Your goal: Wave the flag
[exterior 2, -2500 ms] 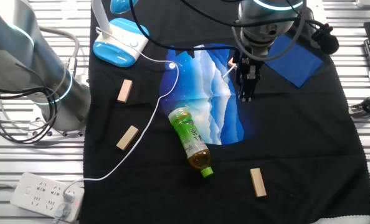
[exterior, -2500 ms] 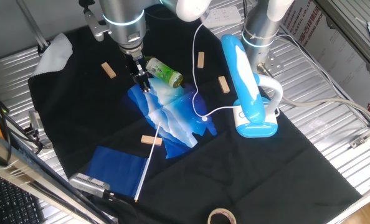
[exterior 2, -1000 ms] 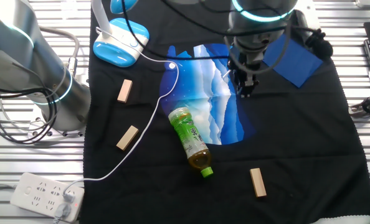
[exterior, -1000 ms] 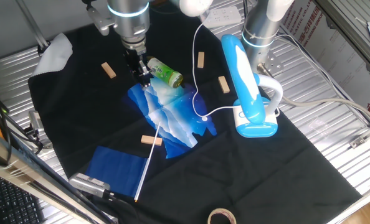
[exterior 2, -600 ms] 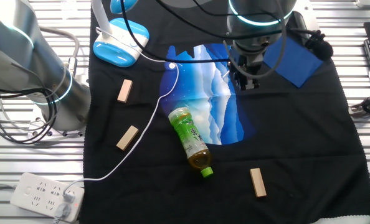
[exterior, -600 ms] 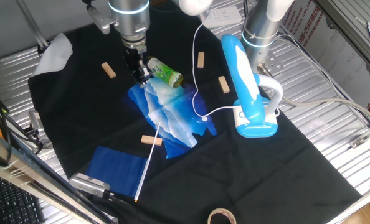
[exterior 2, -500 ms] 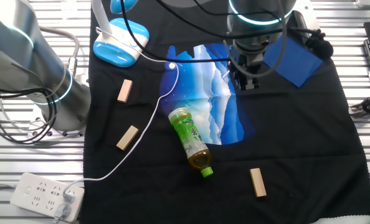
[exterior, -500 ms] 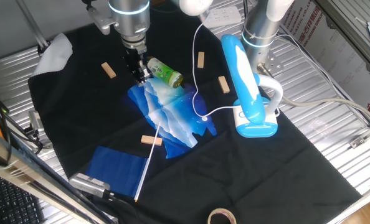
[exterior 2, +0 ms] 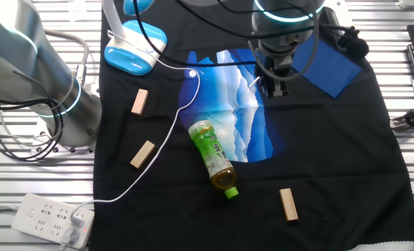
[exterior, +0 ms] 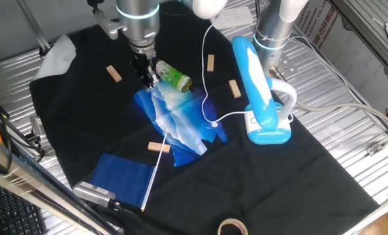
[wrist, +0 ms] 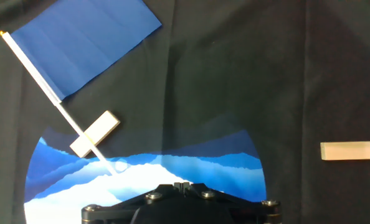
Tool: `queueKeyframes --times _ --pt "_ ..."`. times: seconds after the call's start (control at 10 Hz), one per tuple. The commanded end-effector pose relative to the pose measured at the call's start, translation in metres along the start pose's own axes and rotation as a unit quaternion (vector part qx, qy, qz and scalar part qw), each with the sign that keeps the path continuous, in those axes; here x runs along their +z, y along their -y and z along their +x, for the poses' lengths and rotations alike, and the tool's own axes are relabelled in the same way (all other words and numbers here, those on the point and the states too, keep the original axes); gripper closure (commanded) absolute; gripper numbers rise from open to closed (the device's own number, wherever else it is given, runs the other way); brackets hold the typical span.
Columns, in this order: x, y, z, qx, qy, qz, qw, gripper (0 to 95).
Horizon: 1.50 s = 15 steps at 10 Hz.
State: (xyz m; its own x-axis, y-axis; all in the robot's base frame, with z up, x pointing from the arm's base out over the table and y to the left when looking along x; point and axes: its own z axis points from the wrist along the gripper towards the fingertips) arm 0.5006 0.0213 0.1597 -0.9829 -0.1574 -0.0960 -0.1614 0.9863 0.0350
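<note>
On the black cloth lay four small pale wooden blocks (exterior: pixel 113 74), one green plastic bottle (exterior: pixel 172 76), one glossy blue-and-white plastic bag (exterior: pixel 178 123) and one dark-blue cloth flag on a thin white stick (exterior: pixel 121 177). There was one blue-and-white desk lamp (exterior: pixel 260 96), one roll of brown tape (exterior: pixel 232 227) and one white power strip (exterior 2: pixel 50 215).

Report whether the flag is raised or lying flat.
Lying flat: the flag is spread on the black cloth, its stick over a wooden block. The gripper holds nothing visible.
</note>
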Motion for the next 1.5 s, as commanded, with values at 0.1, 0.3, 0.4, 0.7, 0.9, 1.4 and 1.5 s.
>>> queueKeyframes --times 0.1,0.3,0.4,0.7,0.9,1.4,1.5 --pt "0.0048 -0.0106 -0.0045 -0.012 0.000 0.018 0.9998 95.0" --pt "0.0049 -0.0128 -0.0063 -0.014 0.001 0.012 0.9998 95.0" --pt "0.0039 -0.0132 -0.0062 -0.015 0.001 0.011 0.9998 95.0" --pt "0.0020 -0.0138 -0.0059 -0.015 0.001 0.008 0.9998 95.0" --pt "0.0021 -0.0140 -0.0059 -0.017 0.000 0.007 0.9998 95.0" --pt "0.0006 -0.0147 -0.0057 -0.018 0.001 0.003 0.9998 95.0" --pt "0.0006 -0.0147 -0.0057 -0.022 0.001 0.005 0.9997 95.0"
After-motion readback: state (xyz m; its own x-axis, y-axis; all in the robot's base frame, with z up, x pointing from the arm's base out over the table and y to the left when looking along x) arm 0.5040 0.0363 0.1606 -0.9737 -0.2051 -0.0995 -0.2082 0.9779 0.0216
